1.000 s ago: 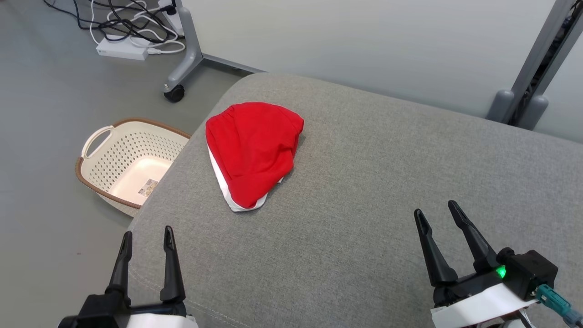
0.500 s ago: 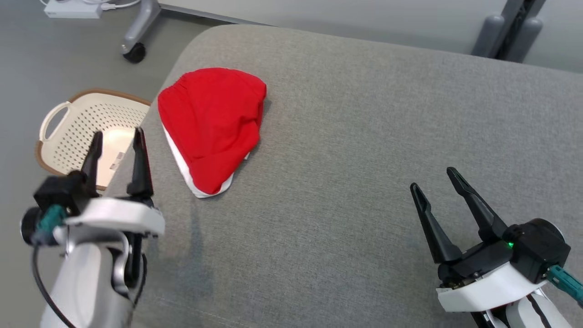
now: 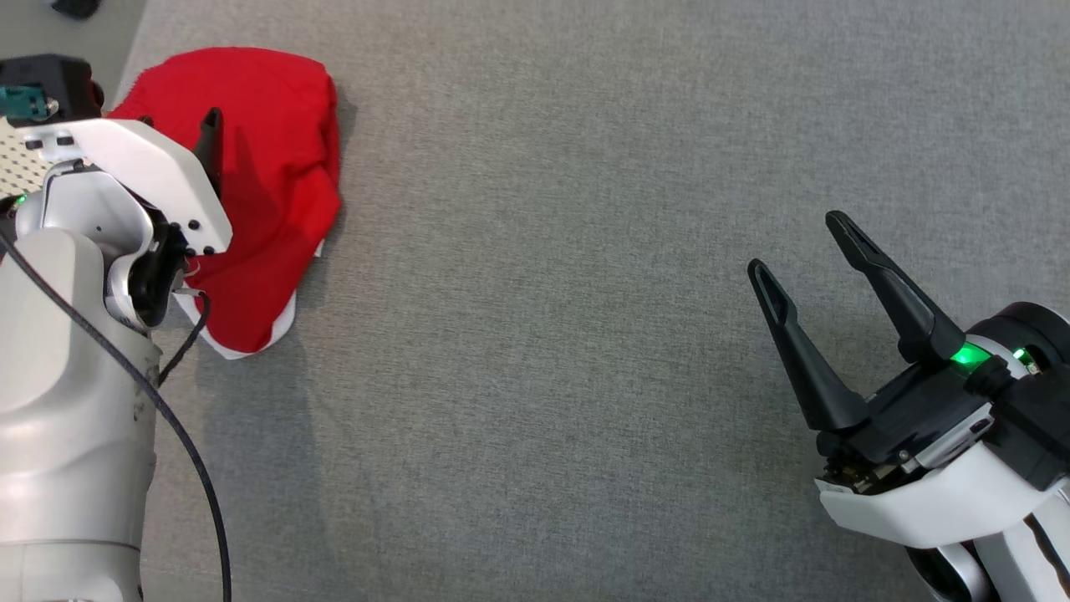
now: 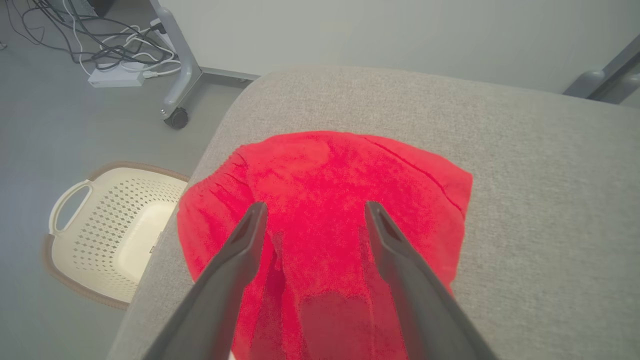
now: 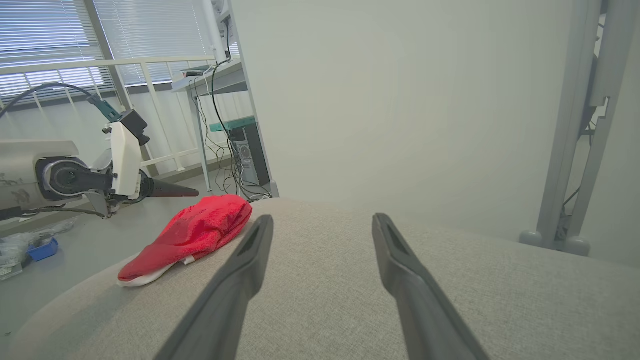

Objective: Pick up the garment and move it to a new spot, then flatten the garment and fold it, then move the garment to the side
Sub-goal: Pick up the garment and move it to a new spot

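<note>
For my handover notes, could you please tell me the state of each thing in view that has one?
garment: bunched up, lying on the cushion, not gripped
left end effector: open, poised over the garment
right end effector: open, holding nothing, over the cushion
basket: upright on the floor

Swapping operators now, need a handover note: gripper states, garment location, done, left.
Left gripper: open, poised over the crumpled red-and-white fabric garment, nothing held.
Right gripper: open, empty, over the bare grey upholstered cushion, apart from the garment.
Garment: near the cushion's left edge; cream perforated plastic basket on the floor beside that edge.
Done: no step visibly complete; garment not yet picked up.
Left: pick up, relocate, flatten, fold, move aside.
</note>
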You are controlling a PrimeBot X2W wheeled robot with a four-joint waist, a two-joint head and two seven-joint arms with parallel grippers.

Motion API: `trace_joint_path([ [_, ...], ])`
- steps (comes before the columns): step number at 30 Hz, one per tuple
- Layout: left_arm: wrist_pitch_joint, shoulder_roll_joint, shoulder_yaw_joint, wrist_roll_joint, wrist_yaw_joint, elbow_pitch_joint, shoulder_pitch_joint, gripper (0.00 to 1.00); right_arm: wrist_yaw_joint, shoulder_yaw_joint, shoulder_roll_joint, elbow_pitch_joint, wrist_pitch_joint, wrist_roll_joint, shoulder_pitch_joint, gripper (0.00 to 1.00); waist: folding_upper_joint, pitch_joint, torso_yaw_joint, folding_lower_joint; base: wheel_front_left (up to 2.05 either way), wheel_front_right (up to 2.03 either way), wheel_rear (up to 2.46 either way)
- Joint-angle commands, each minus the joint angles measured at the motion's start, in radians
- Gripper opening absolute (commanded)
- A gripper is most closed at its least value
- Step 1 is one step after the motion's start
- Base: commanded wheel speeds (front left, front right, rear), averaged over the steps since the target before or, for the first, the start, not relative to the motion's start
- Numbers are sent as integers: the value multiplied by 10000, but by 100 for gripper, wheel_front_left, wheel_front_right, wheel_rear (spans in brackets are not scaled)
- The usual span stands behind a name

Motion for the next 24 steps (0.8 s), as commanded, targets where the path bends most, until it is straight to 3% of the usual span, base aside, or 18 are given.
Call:
trace_joint_path([
  [1, 54, 110, -9, 76, -27, 74, -182, 100, 0, -9, -64, -48, 29, -17, -81, 100, 0, 451, -347, -1, 0, 0, 0],
  [10, 805, 552, -313, 547, 646, 1666, -1435, 100, 0, -18, -135, -199, -101, 42, -223, 100, 0, 998, -697, -1, 0, 0, 0],
  [17, 1078, 459, -436, 458, 633, 2411, -1830, 100, 0, -33, -152, -152, -142, 50, -320, 100, 0, 1107, -737, -1, 0, 0, 0],
  [18, 1125, 423, -427, 405, 577, 2507, -1869, 92, 0, -37, -160, -150, -150, 48, -332, 100, 0, 1119, -733, -1, 0, 0, 0],
  [19, 1154, 405, -445, 381, 534, 2564, -1912, 38, 0, -44, -165, -142, -157, 47, -342, 100, 0, 1129, -725, -1, 0, 0, 0],
  [20, 1146, 397, -459, 345, 527, 2623, -1943, 38, 0, -51, -171, -130, -164, 43, -345, 100, 0, 1137, -712, -1, 0, 0, 0],
  [21, 1108, 387, -477, 322, 470, 2669, -1947, 0, 0, -55, -177, -114, -166, 35, -342, 100, 0, 1138, -696, -1, 0, 0, 0],
  [24, 746, 303, -430, 189, 309, 2704, -1987, 0, 0, -48, -178, -101, -140, 6, -323, 100, 0, 1109, -639, -1, 0, 0, 0],
])
